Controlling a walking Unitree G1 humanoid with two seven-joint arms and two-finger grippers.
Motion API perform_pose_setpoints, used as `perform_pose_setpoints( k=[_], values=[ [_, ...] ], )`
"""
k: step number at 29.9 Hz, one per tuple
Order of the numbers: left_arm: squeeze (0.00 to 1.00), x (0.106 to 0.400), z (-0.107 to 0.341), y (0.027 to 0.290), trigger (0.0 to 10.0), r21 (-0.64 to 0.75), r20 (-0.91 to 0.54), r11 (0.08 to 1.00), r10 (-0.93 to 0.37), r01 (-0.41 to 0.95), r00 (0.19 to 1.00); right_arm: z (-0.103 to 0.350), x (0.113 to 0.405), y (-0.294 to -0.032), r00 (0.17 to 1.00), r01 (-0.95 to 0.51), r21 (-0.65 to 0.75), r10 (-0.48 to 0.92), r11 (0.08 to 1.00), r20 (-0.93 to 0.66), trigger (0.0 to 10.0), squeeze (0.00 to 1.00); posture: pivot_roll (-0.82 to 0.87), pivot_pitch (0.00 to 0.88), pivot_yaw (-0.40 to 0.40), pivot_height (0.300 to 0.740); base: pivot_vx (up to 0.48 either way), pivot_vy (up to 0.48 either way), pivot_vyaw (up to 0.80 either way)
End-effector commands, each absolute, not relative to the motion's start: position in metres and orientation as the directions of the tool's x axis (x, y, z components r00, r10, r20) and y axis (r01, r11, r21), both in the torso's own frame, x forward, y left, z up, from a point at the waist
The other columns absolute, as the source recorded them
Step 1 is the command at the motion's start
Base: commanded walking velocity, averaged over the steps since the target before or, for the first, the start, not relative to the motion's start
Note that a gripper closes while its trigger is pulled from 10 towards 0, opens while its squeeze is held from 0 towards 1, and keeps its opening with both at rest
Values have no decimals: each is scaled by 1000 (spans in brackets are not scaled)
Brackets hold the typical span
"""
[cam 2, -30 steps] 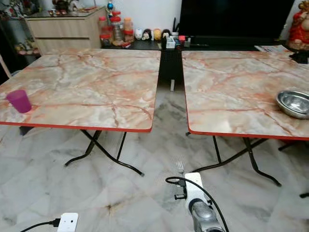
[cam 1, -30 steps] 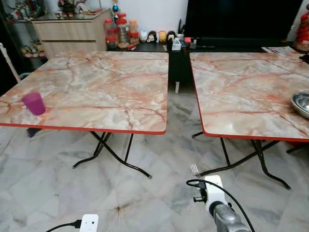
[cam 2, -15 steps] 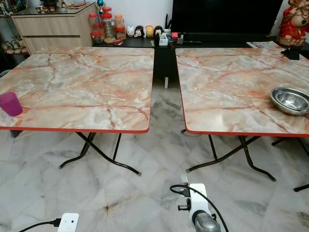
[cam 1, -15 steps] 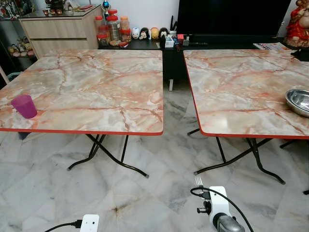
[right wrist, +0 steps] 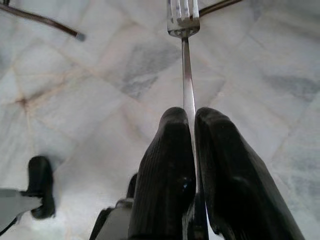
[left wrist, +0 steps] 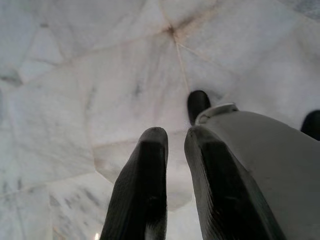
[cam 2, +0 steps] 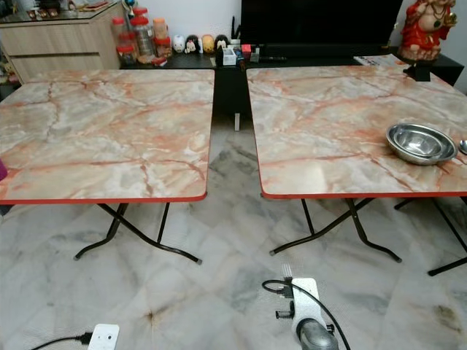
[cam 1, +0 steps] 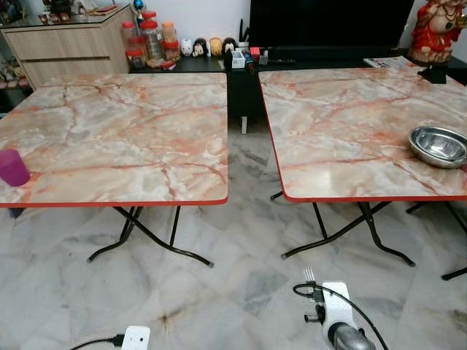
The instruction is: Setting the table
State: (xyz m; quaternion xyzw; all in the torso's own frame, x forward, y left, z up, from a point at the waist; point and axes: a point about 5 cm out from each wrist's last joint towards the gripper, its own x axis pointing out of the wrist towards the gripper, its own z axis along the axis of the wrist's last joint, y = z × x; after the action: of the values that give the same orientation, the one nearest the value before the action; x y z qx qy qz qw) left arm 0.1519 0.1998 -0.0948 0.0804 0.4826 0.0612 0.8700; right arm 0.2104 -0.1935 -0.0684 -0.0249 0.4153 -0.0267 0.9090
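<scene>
Fork (right wrist: 184, 75): pinched between my right gripper (right wrist: 192, 131) fingers, tines pointing forward, low over the floor.
Left gripper (left wrist: 172, 145): nearly closed, holding nothing.
Bowl (cam 1: 437, 144): on right table (cam 1: 343, 124), contents not discernible.
Cup (cam 1: 12, 167): on left table (cam 1: 117, 131).

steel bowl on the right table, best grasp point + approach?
Pinch the steel bowl at its near rim, one finger inside and one outside, coming down from above on the robot's side. It sits upright and open, near the table's front edge. The right gripper holds a fork.

Two tables are set side by side, left table (cam 1: 117, 131) and right table (cam 1: 350, 124). A cup (cam 1: 12, 167) is placed at the left one's left edge, a bowl (cam 1: 438, 145) on the right one.
</scene>
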Motion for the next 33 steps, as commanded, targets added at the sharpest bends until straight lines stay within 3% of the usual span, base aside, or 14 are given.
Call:
perform_pose_setpoints(
  k=[1,25,33],
  values=[
    [0,146,-97,202,10000,211,-844,977,193,-20,501,-65,217,-191,666,31,-57,-64,998,-743,10000,0,-4,0,3,732,244,-277,0],
    [0,145,-98,203,10000,220,-850,975,200,-15,488,-65,219,-187,657,10,-67,-57,998,-752,10000,0,-4,0,2,732,323,-288,0],
    [0,145,-97,203,10000,213,-848,977,193,-16,493,-69,213,-190,621,51,-75,-90,996,-779,10000,0,-2,0,1,732,348,-327,0]
  ],
)
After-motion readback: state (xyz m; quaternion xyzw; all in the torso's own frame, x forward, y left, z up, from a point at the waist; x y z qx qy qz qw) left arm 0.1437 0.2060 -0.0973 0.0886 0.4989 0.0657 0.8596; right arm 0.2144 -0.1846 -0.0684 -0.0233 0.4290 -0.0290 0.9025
